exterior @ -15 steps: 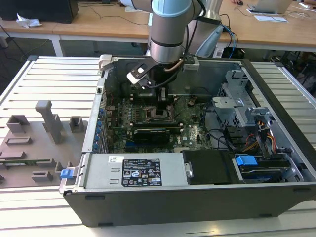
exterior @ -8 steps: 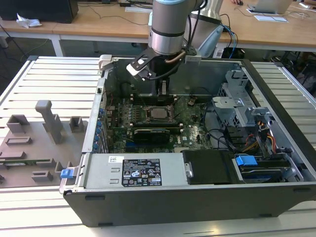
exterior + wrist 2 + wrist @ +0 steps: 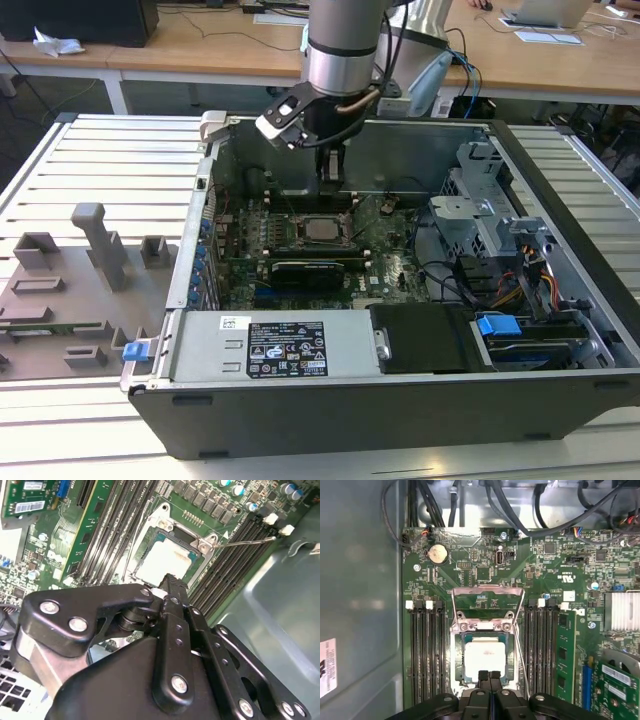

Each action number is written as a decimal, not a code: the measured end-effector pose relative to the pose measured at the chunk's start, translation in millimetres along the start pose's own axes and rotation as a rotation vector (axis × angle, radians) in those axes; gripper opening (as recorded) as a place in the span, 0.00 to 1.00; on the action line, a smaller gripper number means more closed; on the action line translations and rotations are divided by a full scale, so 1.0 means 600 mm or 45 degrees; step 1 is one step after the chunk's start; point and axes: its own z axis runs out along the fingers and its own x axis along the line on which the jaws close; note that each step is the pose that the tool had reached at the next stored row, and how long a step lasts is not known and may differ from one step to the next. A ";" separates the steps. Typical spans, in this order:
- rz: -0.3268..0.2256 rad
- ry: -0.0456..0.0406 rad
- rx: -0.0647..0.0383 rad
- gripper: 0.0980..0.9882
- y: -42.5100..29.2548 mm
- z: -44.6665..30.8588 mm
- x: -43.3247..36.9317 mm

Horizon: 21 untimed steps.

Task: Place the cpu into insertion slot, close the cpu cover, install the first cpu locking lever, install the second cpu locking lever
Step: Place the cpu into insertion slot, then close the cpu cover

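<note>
Cpu [image 3: 484, 655] lies seated in the insertion slot [image 3: 456, 655], its pale face directly ahead of the fingers [image 3: 483, 677]. We see their tips pressed together, gripping nothing, over the chip's near edge; whether they touch it we cannot tell. Beyond the chip, away from the fingers, the cpu cover [image 3: 487, 588] stands swung open. A thin lever rod [image 3: 519, 655] runs beside the slot, and black memory slots [image 3: 427, 650] flank both sides.

Silver-grey arm [image 3: 342, 50]; black claw [image 3: 489, 676], silver screws [image 3: 179, 682].
</note>
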 end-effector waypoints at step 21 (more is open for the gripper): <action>0.000 0.000 0.000 0.01 0.000 -0.018 0.000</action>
